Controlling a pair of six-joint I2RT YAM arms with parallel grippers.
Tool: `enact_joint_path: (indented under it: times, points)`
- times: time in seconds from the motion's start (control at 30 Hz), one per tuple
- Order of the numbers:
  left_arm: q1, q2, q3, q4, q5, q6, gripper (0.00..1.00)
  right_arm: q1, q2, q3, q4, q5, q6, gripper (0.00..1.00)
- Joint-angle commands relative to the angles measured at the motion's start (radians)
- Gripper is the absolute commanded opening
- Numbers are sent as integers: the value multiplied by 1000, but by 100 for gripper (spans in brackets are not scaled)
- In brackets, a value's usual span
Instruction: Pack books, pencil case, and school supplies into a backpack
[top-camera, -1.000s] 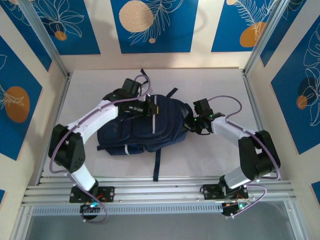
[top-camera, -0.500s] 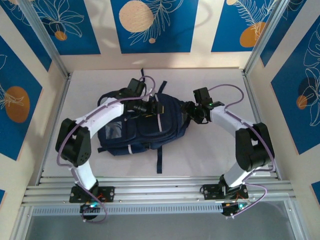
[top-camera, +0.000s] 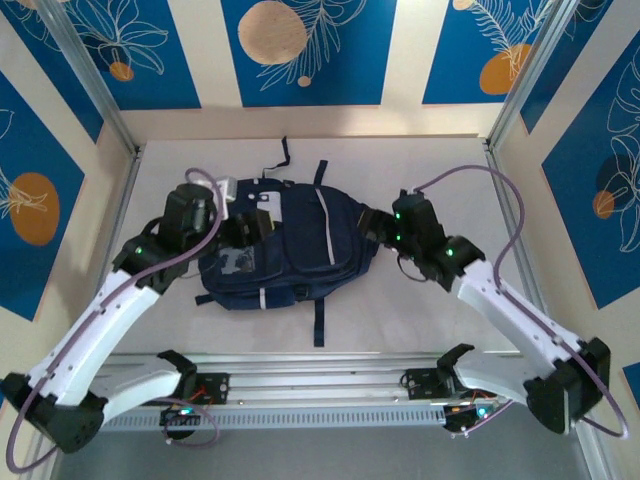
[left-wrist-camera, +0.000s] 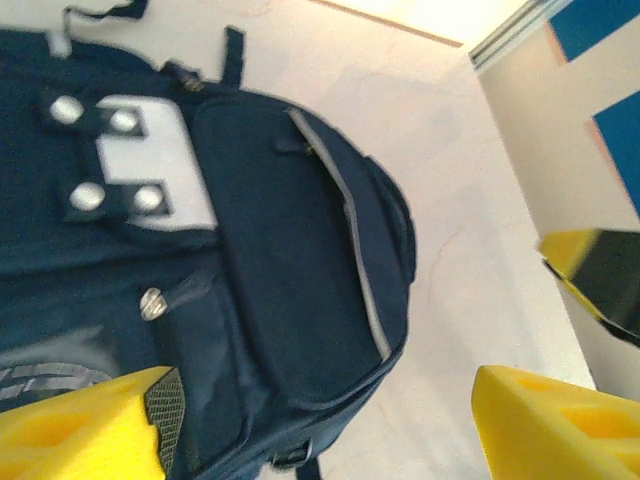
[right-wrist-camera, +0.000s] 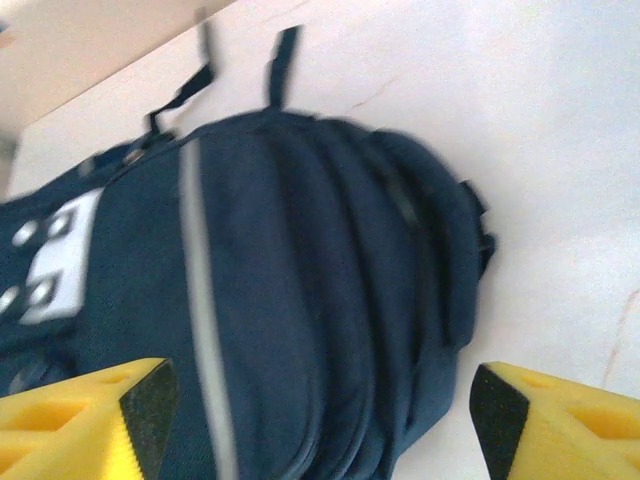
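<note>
The backpack (top-camera: 300, 250) lies flat in the middle of the top view, on the white table (top-camera: 450, 170). The left gripper (left-wrist-camera: 322, 400) at its left side and the right gripper (right-wrist-camera: 318, 400) at its right side both gape wide, holding nothing.

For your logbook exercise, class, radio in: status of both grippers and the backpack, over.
Left gripper open, right gripper open, nothing held. Backpack flat on table, white patch up. Loose strap trailing nearside.
</note>
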Motion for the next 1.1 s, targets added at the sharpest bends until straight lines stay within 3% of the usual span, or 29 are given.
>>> enact_joint_path:
  times: [0.0, 0.17, 0.27, 0.4, 0.63, 0.87, 1.07]
  points:
    - [1, -29, -53, -102, -84, -89, 78, 82, -81, -57, 6, 17, -49, 76]
    - [1, -7, -55, -220, -130, -247, 84, 225, -137, -88, -8, 51, -37, 74]
    - [1, 1, -92, -212, -101, -336, 92, 282, -131, -78, -34, 70, -35, 74]
    - [1, 3, -172, -191, -73, -464, 94, 331, -131, -101, -37, 55, -16, 74]
    - [1, 35, -295, -65, -61, -601, 90, 401, -97, -194, 73, -150, -118, 60]
    - [-8, 33, -387, 11, -39, -710, 84, 400, 29, -233, 190, -345, -236, 48]
    - [-36, -61, -454, 0, -65, -787, 88, 408, 118, -242, 272, -369, -223, 45]
